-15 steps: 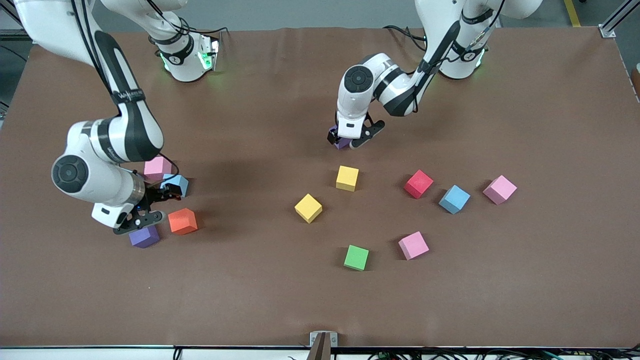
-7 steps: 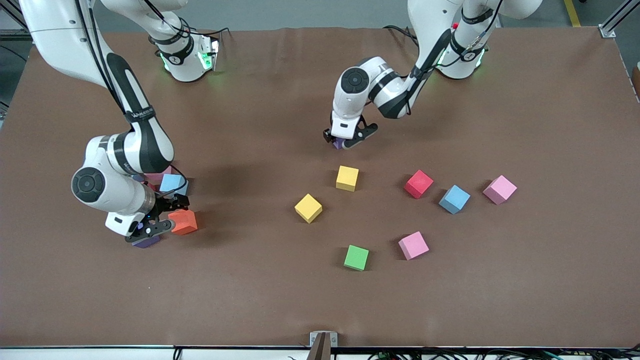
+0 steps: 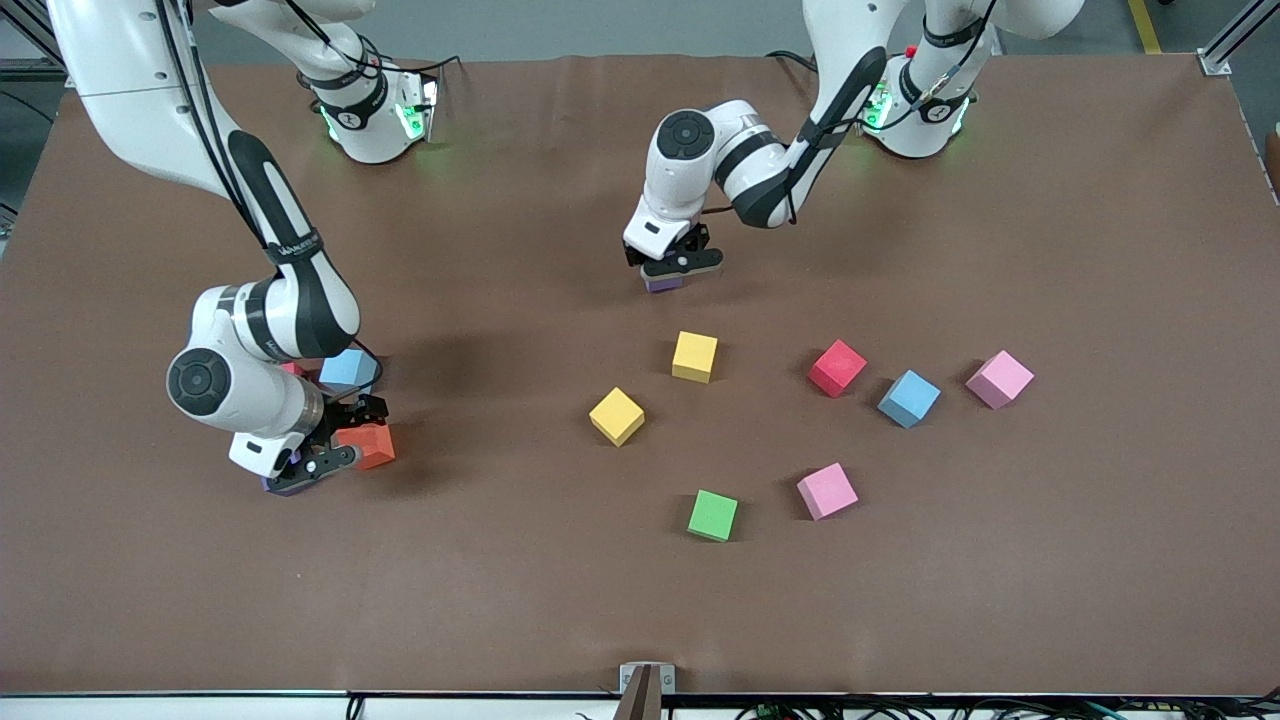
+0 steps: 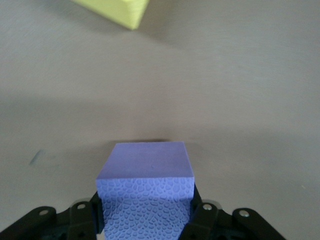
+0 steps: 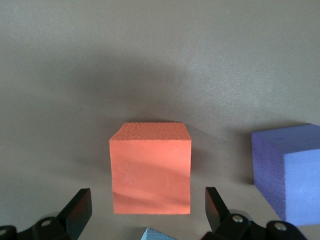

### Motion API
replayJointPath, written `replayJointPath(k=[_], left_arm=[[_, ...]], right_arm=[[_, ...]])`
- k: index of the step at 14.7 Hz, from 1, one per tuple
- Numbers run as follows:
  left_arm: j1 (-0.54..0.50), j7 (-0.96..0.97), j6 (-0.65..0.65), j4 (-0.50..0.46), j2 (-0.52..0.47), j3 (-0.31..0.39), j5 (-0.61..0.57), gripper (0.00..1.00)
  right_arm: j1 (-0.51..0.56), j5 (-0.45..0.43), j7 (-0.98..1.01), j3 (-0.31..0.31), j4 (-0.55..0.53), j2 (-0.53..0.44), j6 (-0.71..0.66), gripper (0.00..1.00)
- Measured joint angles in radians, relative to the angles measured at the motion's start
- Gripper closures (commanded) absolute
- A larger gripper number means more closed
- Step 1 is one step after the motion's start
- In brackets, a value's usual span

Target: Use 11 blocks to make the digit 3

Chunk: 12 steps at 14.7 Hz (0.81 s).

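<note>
My left gripper (image 3: 668, 264) is shut on a purple block (image 3: 663, 285) at mid-table; the left wrist view shows its fingers (image 4: 202, 217) pressed to the sides of the purple block (image 4: 145, 170). My right gripper (image 3: 343, 437) is open, low over an orange block (image 3: 378, 448), with its fingers either side of the orange block (image 5: 150, 170) and apart from it. Another purple block (image 5: 290, 170) and a light blue one (image 3: 348, 368) lie close by. No digit 3 is in view.
Loose blocks lie nearer the front camera than the left gripper: two yellow (image 3: 695, 356) (image 3: 617, 416), red (image 3: 837, 367), light blue (image 3: 908, 398), two pink (image 3: 999, 379) (image 3: 827, 490) and green (image 3: 713, 515). A metal bracket (image 3: 645, 682) sits at the table's front edge.
The left gripper has shut on the purple block and shifted with it toward the right arm's end. The right gripper, still open, has come down around the orange block.
</note>
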<state>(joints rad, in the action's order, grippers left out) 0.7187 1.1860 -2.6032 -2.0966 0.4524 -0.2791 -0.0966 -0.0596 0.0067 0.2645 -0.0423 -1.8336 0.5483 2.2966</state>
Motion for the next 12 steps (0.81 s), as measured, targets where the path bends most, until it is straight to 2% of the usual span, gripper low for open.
replayJointPath(k=[5,6,7,8,9,10,11,12], left_arm=[[0.029,-0.086,0.077,0.126,0.078,0.000,-0.023,0.94],[0.034,-0.094,0.083,0.144,0.095,0.000,-0.030,0.94],[0.038,-0.099,0.087,0.156,0.108,0.000,-0.036,0.93],[0.040,-0.103,0.090,0.164,0.119,0.000,-0.038,0.91],[0.041,-0.106,0.090,0.168,0.127,0.000,-0.039,0.84],[0.041,-0.107,0.093,0.172,0.130,0.000,-0.039,0.67],[0.042,-0.108,0.096,0.173,0.130,0.000,-0.039,0.28],[0.042,-0.108,0.097,0.173,0.130,0.000,-0.039,0.02]], right_arm=[[0.000,0.000,0.001,0.000,0.000,0.033,0.029,0.01],[0.000,0.000,0.002,0.000,0.000,0.040,0.035,0.05],[0.000,0.000,0.002,0.000,0.000,0.045,0.040,0.18],[0.000,0.000,0.002,0.000,0.000,0.048,0.043,0.38],[0.000,0.000,0.003,0.000,0.000,0.050,0.045,0.54],[0.000,-0.001,0.011,0.000,0.000,0.051,0.045,0.63],[0.000,-0.001,0.028,0.000,0.001,0.051,0.045,0.69],[0.000,-0.001,0.046,0.000,0.002,0.051,0.045,0.73]])
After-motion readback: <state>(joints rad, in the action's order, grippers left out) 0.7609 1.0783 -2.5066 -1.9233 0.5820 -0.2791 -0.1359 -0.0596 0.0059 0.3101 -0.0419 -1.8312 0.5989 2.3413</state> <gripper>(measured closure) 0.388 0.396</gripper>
